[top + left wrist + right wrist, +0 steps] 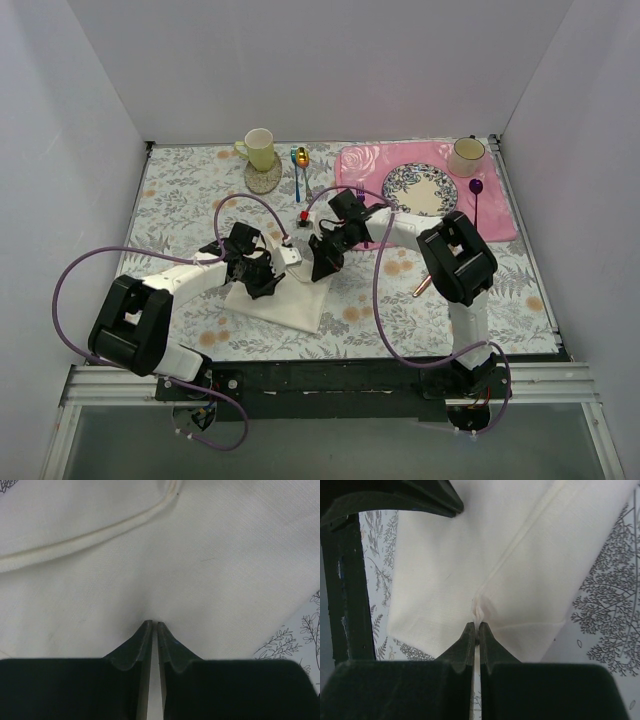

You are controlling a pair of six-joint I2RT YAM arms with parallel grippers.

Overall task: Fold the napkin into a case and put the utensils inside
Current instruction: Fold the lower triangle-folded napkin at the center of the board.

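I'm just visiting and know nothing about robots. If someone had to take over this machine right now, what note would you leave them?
Left gripper: jaws almost together, at the napkin but not gripping it.
Right gripper: jaws shut on a napkin fold.
Knife: on the table, right of the napkin.
Spoon: far side, beside the coaster.
Done: the napkin shows some folds and is gripped by the right arm only.
Left: finish the case, then put both utensils inside.
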